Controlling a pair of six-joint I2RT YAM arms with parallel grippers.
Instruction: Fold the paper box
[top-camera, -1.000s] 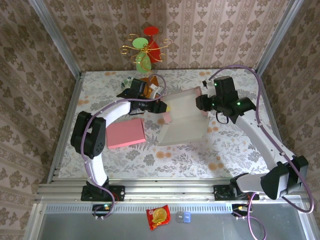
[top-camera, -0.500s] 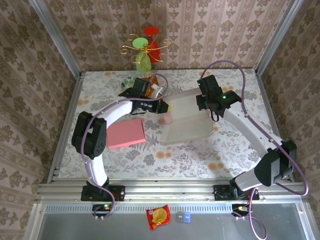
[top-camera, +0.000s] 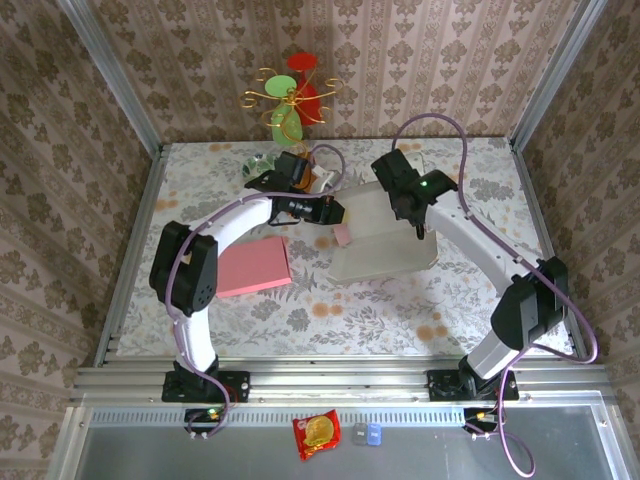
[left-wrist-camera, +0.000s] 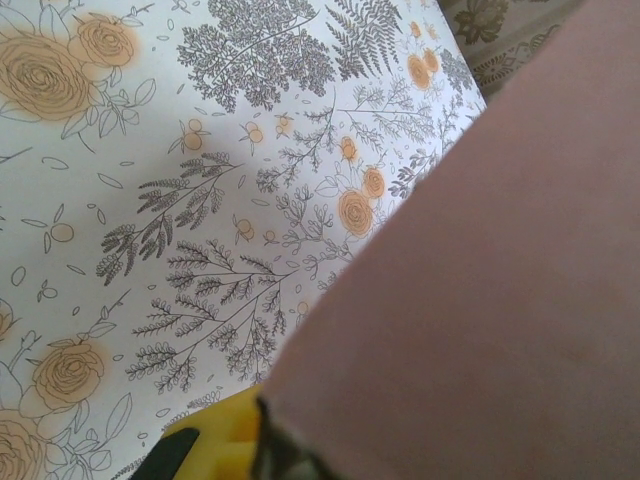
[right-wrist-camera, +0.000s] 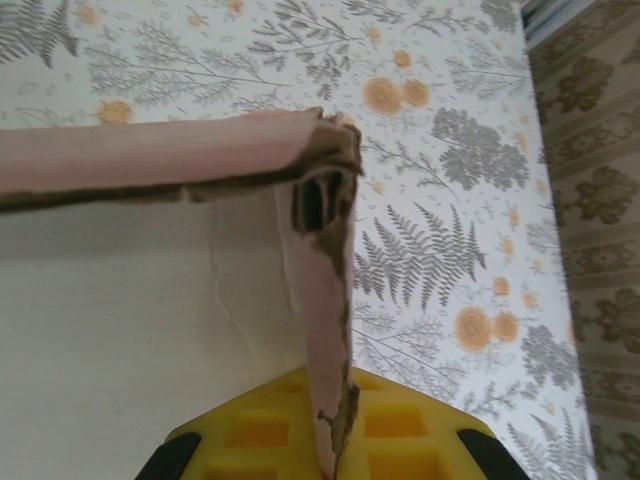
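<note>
Paper box (top-camera: 385, 245) sits just right of the pink slab (top-camera: 252, 267), and I'd call it half up: at least two walls raised, some panels not yet folded. Left gripper (top-camera: 335, 213) is pinched on the slab-side flap. Right gripper (top-camera: 408, 208) is clamped on the wall away from the slab. Right wrist view adds a ragged folded corner (right-wrist-camera: 320, 150) above yellow pads (right-wrist-camera: 250, 432), too small to read from overhead.

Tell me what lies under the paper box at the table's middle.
The flowered table cover runs under the paper box at its edges. The part directly below is covered, so anything there cannot be seen.
</note>
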